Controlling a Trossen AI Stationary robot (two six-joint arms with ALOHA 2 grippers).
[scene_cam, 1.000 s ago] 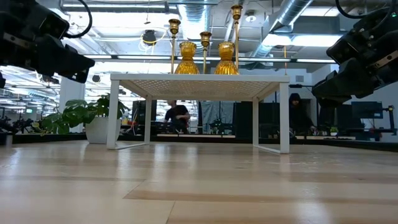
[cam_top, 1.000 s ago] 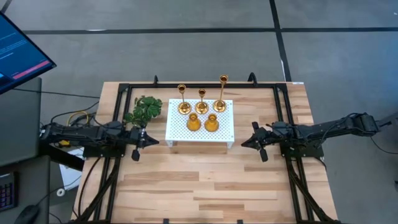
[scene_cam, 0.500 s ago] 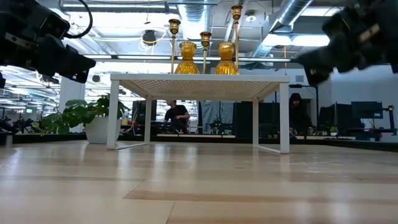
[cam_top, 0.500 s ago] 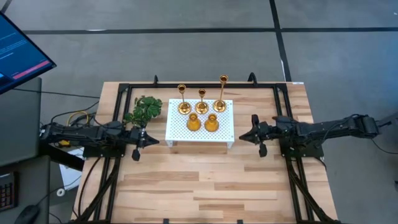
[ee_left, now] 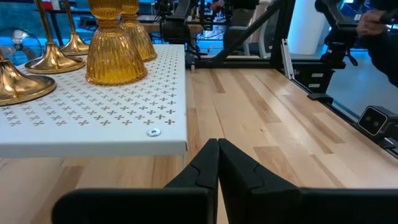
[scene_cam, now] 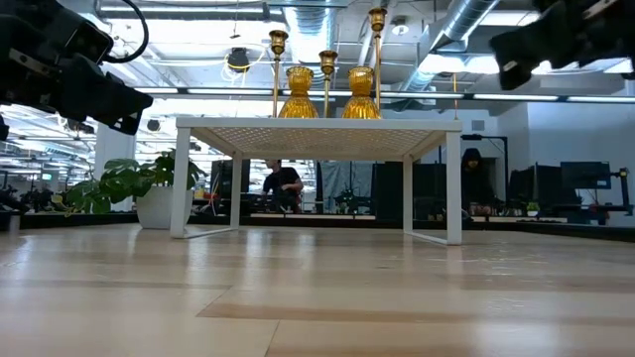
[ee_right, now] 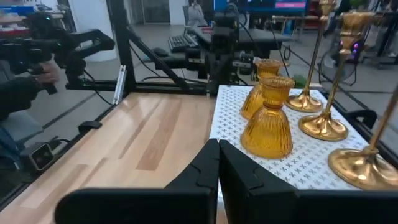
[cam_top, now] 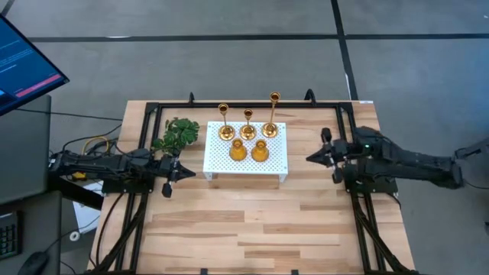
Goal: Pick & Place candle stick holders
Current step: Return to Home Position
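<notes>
1. Both jaws were clenched on nothing: the left gripper (ee_left: 217, 144) had its two fingers pressed together, and so did the right gripper (ee_right: 218, 144).
2. The left gripper hung over the left side of the table (cam_top: 267, 229), just left of the near-left corner of the shelf (cam_top: 229, 166). It pointed right and touched nothing.
3. The right gripper hung over the right side of the table, to the right of the shelf and apart from it, pointing left.
4. All five holders stood upright on the white perforated shelf, in the middle of the table's far half.
5. Three slim holders (cam_top: 247, 126) formed the far row along the shelf's far edge, with the tallest at the right end.
6. Two squat holders (cam_top: 238, 150) stood side by side in a nearer row, close together, just in front of the slim ones.
7. A plant (cam_top: 177, 134) sat left of the shelf, beside its far-left corner.
8. In the low view a person (scene_cam: 285, 183) showed in the room beyond the table, seen under the shelf.
</notes>
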